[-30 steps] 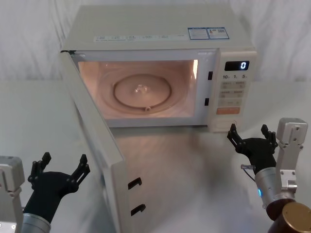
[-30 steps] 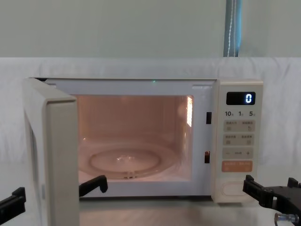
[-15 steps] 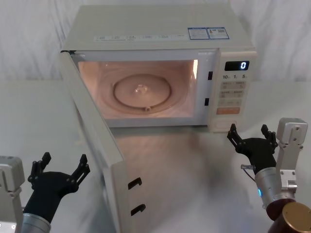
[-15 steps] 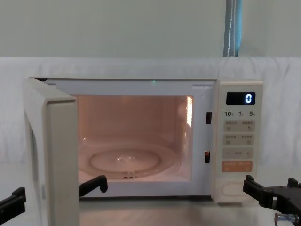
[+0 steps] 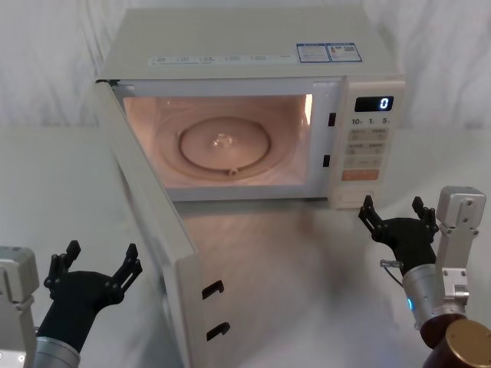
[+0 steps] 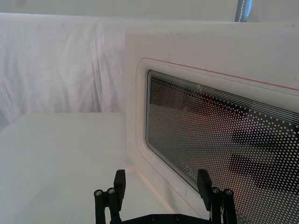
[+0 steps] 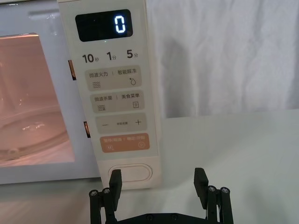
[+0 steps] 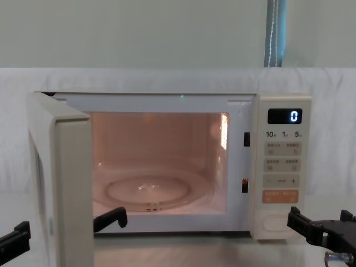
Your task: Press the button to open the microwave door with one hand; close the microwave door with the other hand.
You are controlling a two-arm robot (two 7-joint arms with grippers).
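The cream microwave (image 5: 253, 46) stands at the back of the table with its cavity lit. The microwave door (image 5: 149, 222) is swung wide open toward my left, its edge facing me; its dotted window (image 6: 224, 144) sits just ahead of my left gripper (image 6: 161, 179). That left gripper (image 5: 102, 253) is open, low on the outer side of the door and not touching it. The button (image 7: 130, 173) is at the bottom of the control panel. My right gripper (image 7: 158, 176) is open, a short way in front of the button (image 8: 277, 223), apart from it.
A glass turntable (image 5: 224, 144) lies inside the cavity. The display (image 7: 103, 25) reads 0, and an orange key (image 7: 124, 143) sits above the button. White cloth hangs behind the white table (image 5: 307, 261). Bare table lies to the right of the microwave.
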